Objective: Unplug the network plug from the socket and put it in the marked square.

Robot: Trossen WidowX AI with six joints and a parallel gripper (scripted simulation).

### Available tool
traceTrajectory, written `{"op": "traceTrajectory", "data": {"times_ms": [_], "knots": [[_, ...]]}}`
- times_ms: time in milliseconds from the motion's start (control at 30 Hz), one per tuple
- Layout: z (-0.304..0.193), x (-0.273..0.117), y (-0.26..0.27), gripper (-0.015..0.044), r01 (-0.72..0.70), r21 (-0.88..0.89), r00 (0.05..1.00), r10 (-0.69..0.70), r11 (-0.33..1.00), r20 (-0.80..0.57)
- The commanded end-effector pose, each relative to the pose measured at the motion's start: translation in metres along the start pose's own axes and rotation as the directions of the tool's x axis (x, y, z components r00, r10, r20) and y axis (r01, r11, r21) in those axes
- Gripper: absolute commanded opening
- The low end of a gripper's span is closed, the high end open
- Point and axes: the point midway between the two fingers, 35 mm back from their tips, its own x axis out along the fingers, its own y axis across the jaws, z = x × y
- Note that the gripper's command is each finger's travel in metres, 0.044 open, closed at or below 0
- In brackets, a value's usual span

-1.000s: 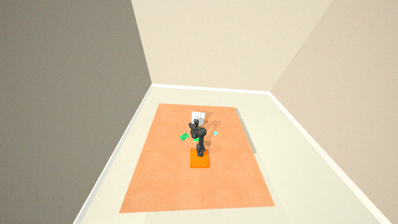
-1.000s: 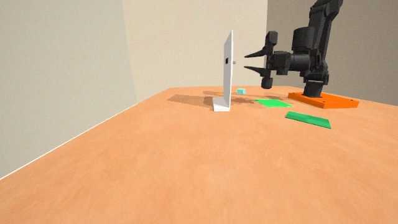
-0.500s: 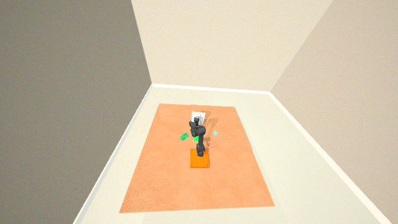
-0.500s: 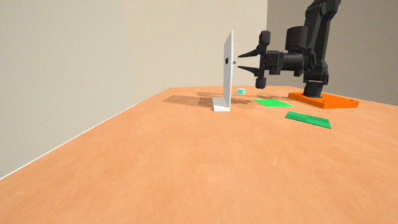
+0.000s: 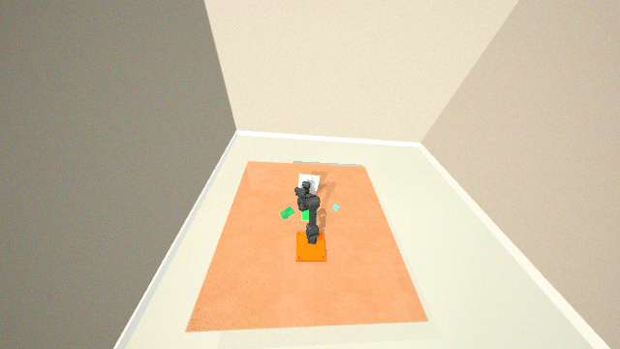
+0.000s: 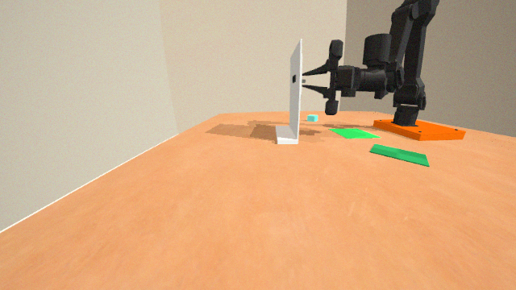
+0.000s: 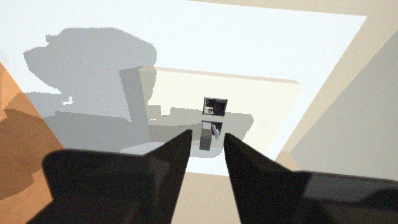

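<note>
The small grey plug sits in a socket of the upright white panel. Its thin tab shows on the plug's right side in the wrist view. My gripper points level at the panel, with its fingertips close to the panel face. It is open, one finger above the plug and one below it, and the wrist view shows a gap on each side. The marked square is bright green and lies flat on the table between the panel and the arm's base.
A darker green flat piece lies beside the square. A small cyan block lies on the other side. A second socket opening is beside the plug in the cream faceplate. The arm stands on an orange base.
</note>
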Motion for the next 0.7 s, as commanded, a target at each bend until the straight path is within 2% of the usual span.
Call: {"op": "traceTrajectory", "data": {"times_ms": [0,433,667], "knots": [[0.0019,0.0024,0.0005,0.0090,-0.001,0.005,1.000,0.001,1.000,0.004],[0.0019,0.0024,0.0005,0.0004,-0.001,0.005,1.000,0.001,1.000,0.004],[0.0010,-0.0001,0.0005,0.0000,-0.001,0.005,1.000,0.001,1.000,0.004]]}}
